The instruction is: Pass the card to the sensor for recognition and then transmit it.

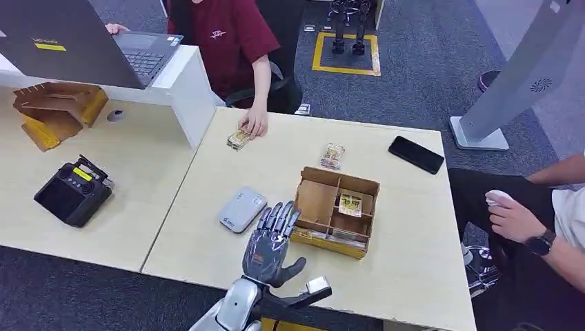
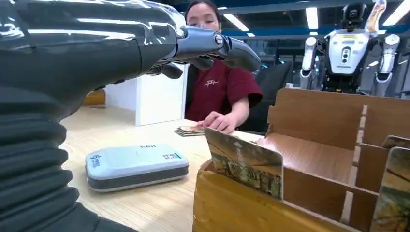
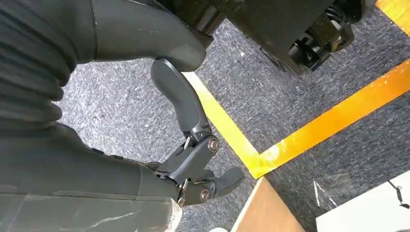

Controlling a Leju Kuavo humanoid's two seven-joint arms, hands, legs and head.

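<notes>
My left hand hovers low over the table with its fingers spread and nothing in it. It sits between the grey-white sensor and the wooden card box. In the left wrist view the hand's fingers reach out above the sensor. A card stands upright in the front slot of the box, just beyond the fingers. Another card lies in a rear compartment. My right hand hangs over the carpet, loosely bent and holding nothing.
A person in red across the table rests a hand on a card stack. Another stack and a black phone lie behind the box. A black controller and a laptop are at the left. A second person's arm is at the right.
</notes>
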